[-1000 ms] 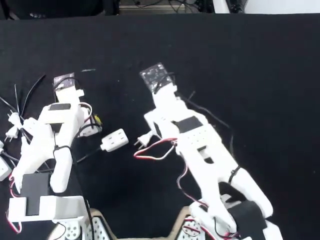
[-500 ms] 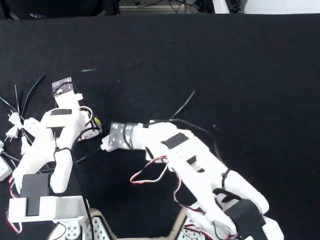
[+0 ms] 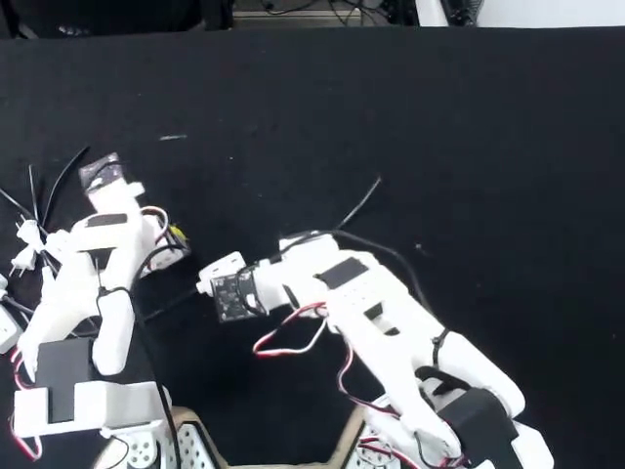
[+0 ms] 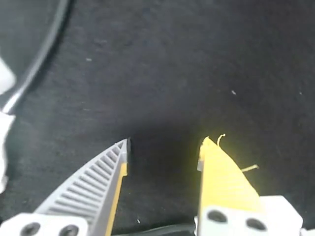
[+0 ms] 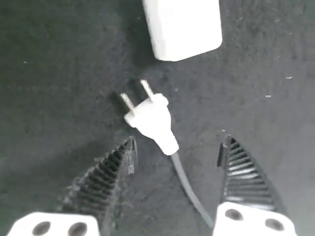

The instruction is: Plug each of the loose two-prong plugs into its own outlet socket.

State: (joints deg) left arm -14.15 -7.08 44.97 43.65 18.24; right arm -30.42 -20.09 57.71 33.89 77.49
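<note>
A white two-prong plug (image 5: 147,116) lies on the black cloth, its prongs pointing past the white outlet socket block (image 5: 181,27) a short gap away. My right gripper (image 5: 178,143) hovers open over the plug's cable end, one finger on each side, touching nothing. From above, the right gripper (image 3: 227,296) sits just in front of the outlet socket block (image 3: 223,269) and covers the plug. My left gripper (image 4: 165,142) is open over bare cloth; in the high view the left gripper (image 3: 101,174) is at the table's left.
More loose white plugs (image 3: 26,235) with black cables lie at the far left edge, beside the left arm. A black cable (image 3: 359,207) runs from mid-table under the right arm. A cable (image 4: 35,61) crosses the left wrist view's corner.
The right arm swung from mid-table leftward to the outlet block, then drew its gripper back over the plug. The left gripper shifted a little to the left.
</note>
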